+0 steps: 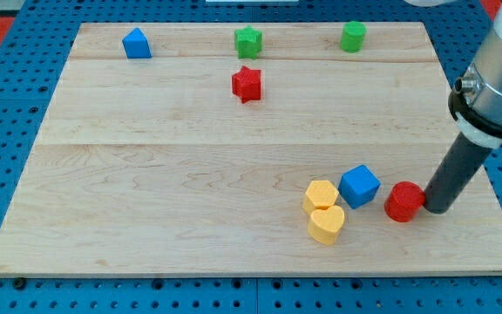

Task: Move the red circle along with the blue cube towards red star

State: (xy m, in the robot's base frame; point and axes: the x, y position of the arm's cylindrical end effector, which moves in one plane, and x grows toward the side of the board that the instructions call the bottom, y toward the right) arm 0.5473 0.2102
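Observation:
The red circle [403, 201] lies near the view's lower right of the wooden board [190, 174]. The blue cube [359, 186] sits just to its left, close beside it. My tip [434, 209] rests against the red circle's right side. The red star [246, 84] stands far off toward the view's top, left of centre.
A yellow hexagon [321, 196] and a yellow heart [326, 224] lie just left of the blue cube. Along the top edge stand a blue triangular block [136, 44], a green star [248, 41] and a green cylinder [352, 37]. The arm's body [499, 78] looms at the right.

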